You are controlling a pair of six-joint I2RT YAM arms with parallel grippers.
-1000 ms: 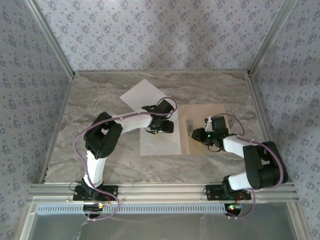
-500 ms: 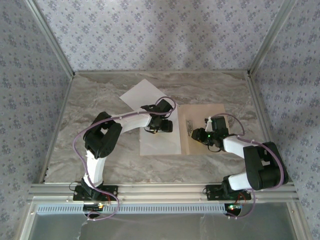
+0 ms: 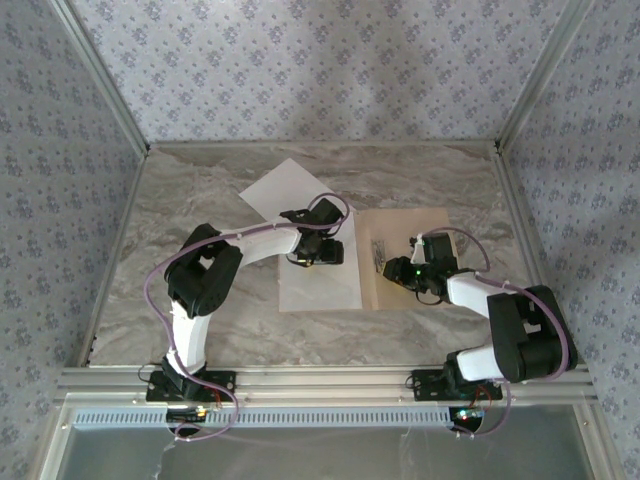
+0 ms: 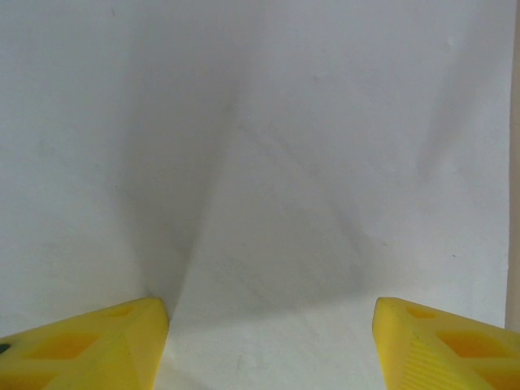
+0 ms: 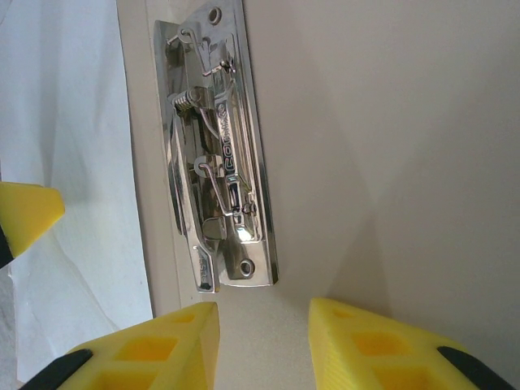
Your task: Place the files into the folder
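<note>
Since a second ago the left tool has crept a little toward the far left over the paper, and the right arm is about where it was. Left tool is over the near sheet. In the left wrist view its yellow fingers stand wide apart with bare white paper between them, so it is open and gripping nothing. Can't tell whether the tips press on the paper. That sheet lies flat just left of the folder, its right edge touching or overlapping the tan leaf. Whether a second leaf lies under it can't be told. The far sheet sits tilted on the counter, its near corner tucked against the near sheet under the left arm. Right tool is partly open and empty, low over the tan leaf just near of the metal clip, which runs along the leaf's left edge. The step looks like sliding the near sheet left. To do it well, put both left tips flat on the paper with light pressure and drag slowly left, keeping the sheet square to the folder. Paper is thin, so a push from one edge will likely buckle it. The right tool is best used to pin the folder so it doesn't skate, staying clear of the sheet's path. The far sheet is not yet handled.
</note>
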